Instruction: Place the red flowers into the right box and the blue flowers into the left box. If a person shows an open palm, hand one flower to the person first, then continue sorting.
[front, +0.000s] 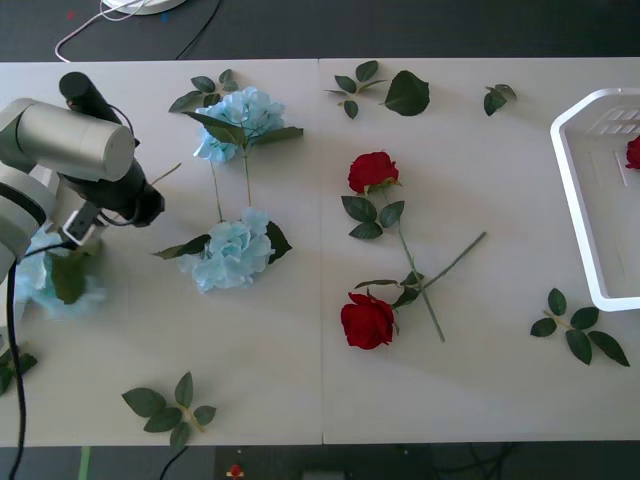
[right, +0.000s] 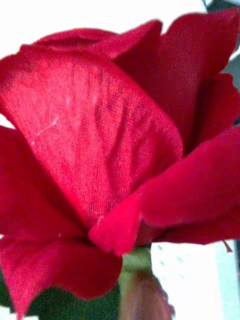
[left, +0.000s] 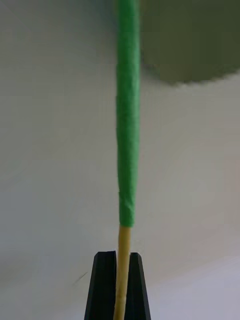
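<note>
The blue flower (front: 55, 280) I carry hangs at the bench's (front: 300, 380) left edge, its thin green-wrapped stem (left: 127, 125) pinched at the bare tip between the black fingers (left: 102, 285) of my left claw (left: 122, 287); so slight a hold may let the heavy head swing or slip out before I reach the left box. My right claw has a red flower (right: 100, 150) right against its camera, and I cannot tell how its fingers stand. Two more blue flowers (front: 235, 252) and two red flowers (front: 368, 322) wait mid-bench, and the right box (front: 575, 200) at the far right edge already holds a red one, so confusing the sides is the other risk.

No readable text, label, brand, number or sign.
</note>
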